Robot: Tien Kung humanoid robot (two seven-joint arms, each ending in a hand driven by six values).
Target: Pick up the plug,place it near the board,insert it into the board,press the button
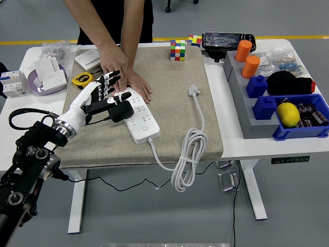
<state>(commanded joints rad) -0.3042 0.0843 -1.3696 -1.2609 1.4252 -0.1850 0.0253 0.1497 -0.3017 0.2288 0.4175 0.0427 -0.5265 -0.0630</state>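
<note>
At the far left of the white table (15,131) stands a small white box (11,82), and beside it a lilac bowl (34,82) holding white socket parts (49,71). A yellow tape measure (82,80) lies just at the left edge of the beige mat (169,98) that covers the middle of the table.

The robot's left hand (97,98) reaches in from the lower left over the mat. Its white and black fingers (109,81) are spread and hold nothing; the thumb lies against a black block (121,110) resting on the left part of the white power strip (139,116). Whether that block is seated in a socket cannot be told. The right hand is out of view.

A person at the far side presses both hands (121,69) flat on the mat at the strip's far end, close to the robot's fingertips.

The strip's white cable (187,154) loops over the near edge of the mat and runs up to its white plug (194,91), which lies loose on the mat, well apart from the strip to its right. Two colour cubes (178,50) sit at the mat's far edge.

On the right, a grey stepped stand (244,116) carries two orange cups (247,57) and two blue blocks (261,98). A blue tray (303,131) beside it holds a yellow lemon (288,114) and a dark circuit board (308,114).
</note>
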